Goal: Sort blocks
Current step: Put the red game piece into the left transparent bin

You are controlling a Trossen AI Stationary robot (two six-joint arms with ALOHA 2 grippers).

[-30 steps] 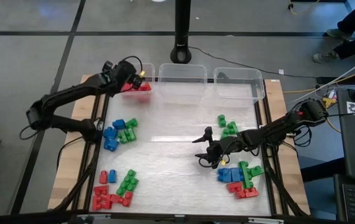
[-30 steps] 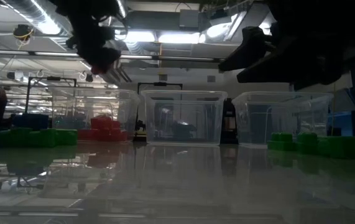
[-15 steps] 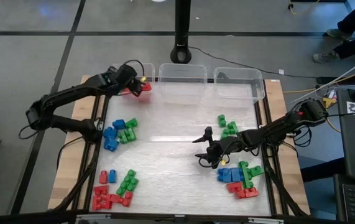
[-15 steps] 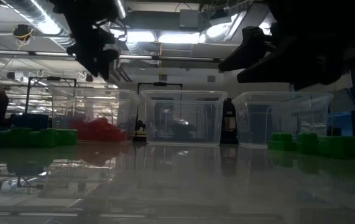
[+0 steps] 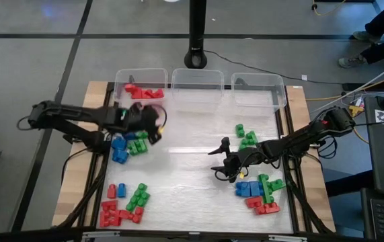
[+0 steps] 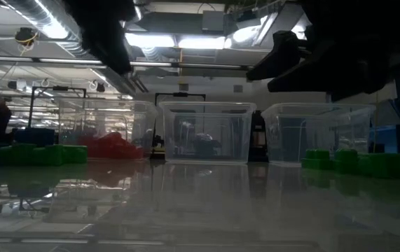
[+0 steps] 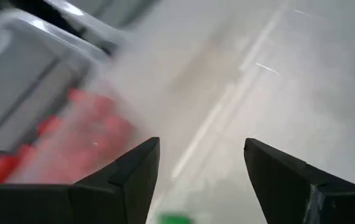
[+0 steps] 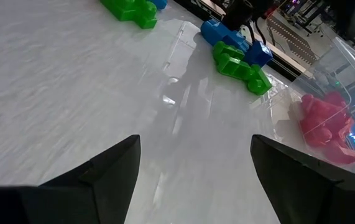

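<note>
Left gripper (image 5: pixel 152 126) has swung back from the red-filled bin (image 5: pixel 119 79), jaws apart, seemingly empty. Blocks (image 5: pixel 128 142) near the table's left edge look light, rigid, slick: pinch flat sides.

The right gripper (image 8: pixel 193 171) shows at the bottom of the frame, its two dark fingers (image 8: pixel 99 177) spread wide with nothing between them, over a pale table (image 8: pixel 71 93). At the top centre lie green blocks (image 8: pixel 130 9). Right of them, blue blocks (image 8: pixel 217 32) touch more green ones (image 8: pixel 239 62). At the right edge, red blocks (image 8: pixel 326 127) sit in a clear bin (image 8: pixel 351 68).
</note>
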